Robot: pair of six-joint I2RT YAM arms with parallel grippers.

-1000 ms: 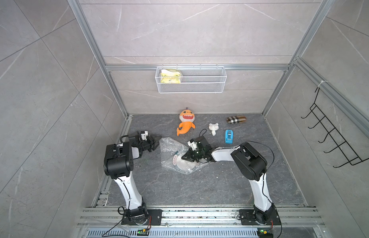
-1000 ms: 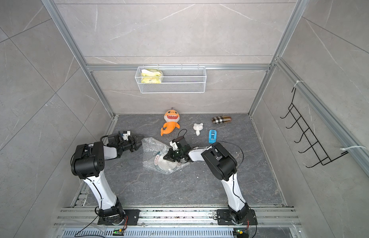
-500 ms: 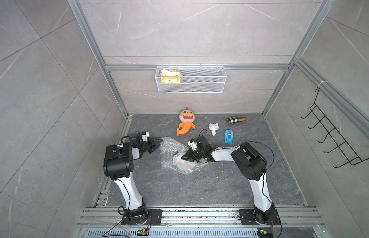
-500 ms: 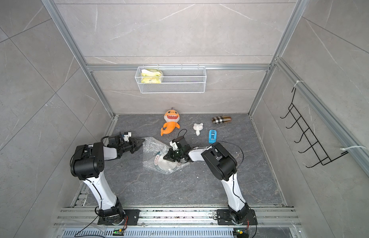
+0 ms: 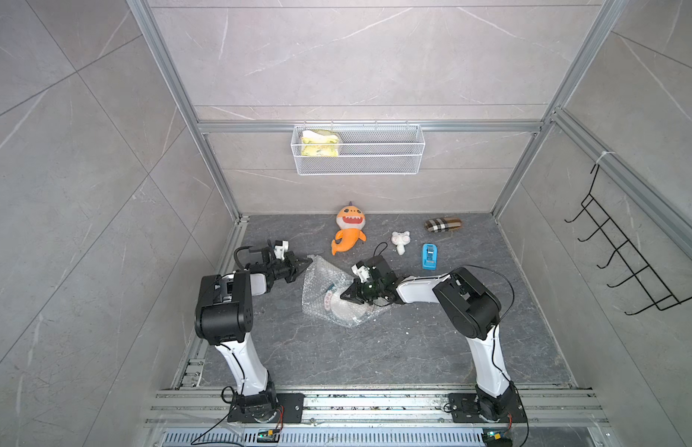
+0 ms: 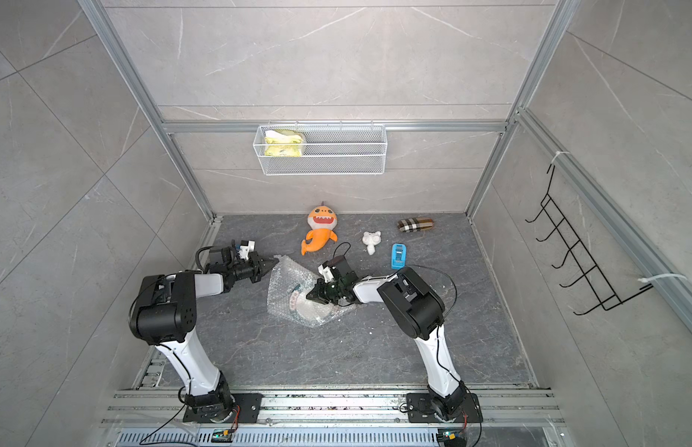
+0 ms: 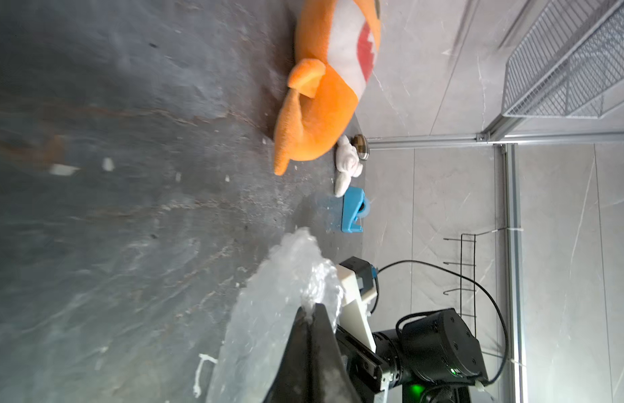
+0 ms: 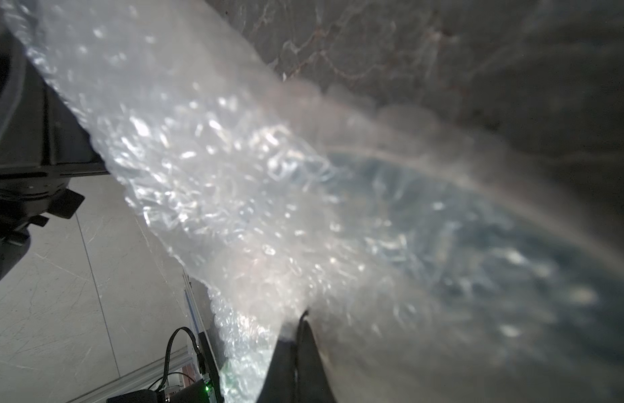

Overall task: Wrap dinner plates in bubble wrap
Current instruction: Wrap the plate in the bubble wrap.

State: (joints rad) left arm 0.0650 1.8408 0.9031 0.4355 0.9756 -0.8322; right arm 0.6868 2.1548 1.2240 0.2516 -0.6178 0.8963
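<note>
Left gripper [image 5: 306, 264] pinches crinkly bubble wrap [image 5: 320, 281] over round plate [image 5: 345, 312].

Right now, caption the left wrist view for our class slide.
Left claw shut on bubble wrap; orange shark plush and blue tape dispenser lie beyond.

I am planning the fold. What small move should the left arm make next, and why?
Probably lift the left gripper and draw its corner of the bubble wrap over the plate, toward the right gripper. Both grippers are shut on the wrap, and that flap is held up beside the plate.
</note>
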